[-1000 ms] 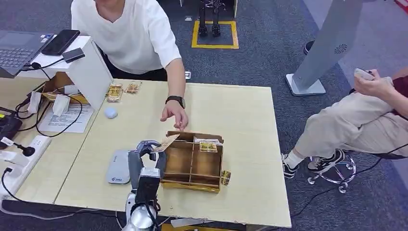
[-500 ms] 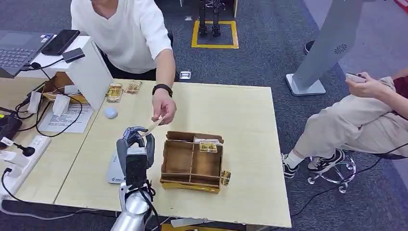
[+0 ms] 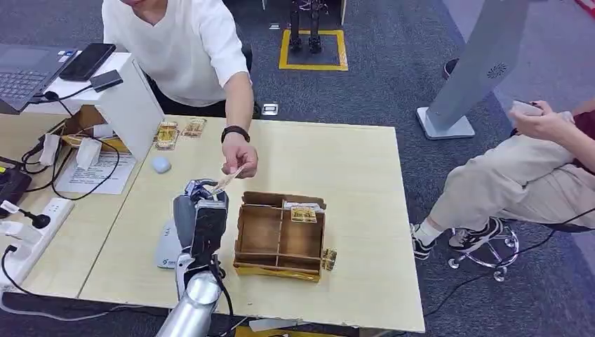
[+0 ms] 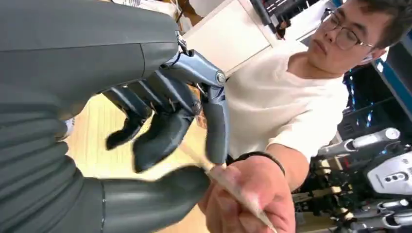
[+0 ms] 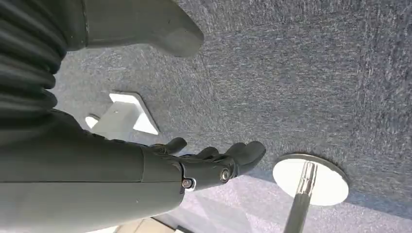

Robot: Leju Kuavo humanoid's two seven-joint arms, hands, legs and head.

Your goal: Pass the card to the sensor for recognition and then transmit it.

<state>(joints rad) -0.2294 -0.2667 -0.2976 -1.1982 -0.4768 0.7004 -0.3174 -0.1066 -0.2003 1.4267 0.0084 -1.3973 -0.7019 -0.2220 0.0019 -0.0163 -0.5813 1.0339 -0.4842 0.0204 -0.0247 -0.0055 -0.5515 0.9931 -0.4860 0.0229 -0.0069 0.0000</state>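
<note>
My left hand point(image 3: 200, 210) is raised over the table's left half and pinches one end of a thin pale card point(image 3: 226, 181) between thumb and fingers. A person in a white shirt leans over the far edge, and their hand point(image 3: 240, 158) grips the card's other end. The left wrist view shows the card point(image 4: 216, 172) edge-on, running from my left hand point(image 4: 160, 131) into the person's hand point(image 4: 248, 199). The flat grey-white sensor point(image 3: 167, 247) lies on the table just below my hand, partly hidden by my arm. My right hand point(image 5: 214, 162) hangs over the carpet, fingers loosely out, holding nothing.
An open wooden divided box point(image 3: 281, 235) stands right of my hand, with a card point(image 3: 303, 213) in it and another point(image 3: 328, 258) at its near corner. Two cards point(image 3: 167, 133) lie at the far left. A white stand point(image 3: 130, 98), cables and a power strip point(image 3: 28, 235) crowd the left. A person sits at right point(image 3: 519, 175).
My left hand carried the card left from the box to above the sensor and rose a little. The person's hand left the box edge and took hold of the card's far end.
</note>
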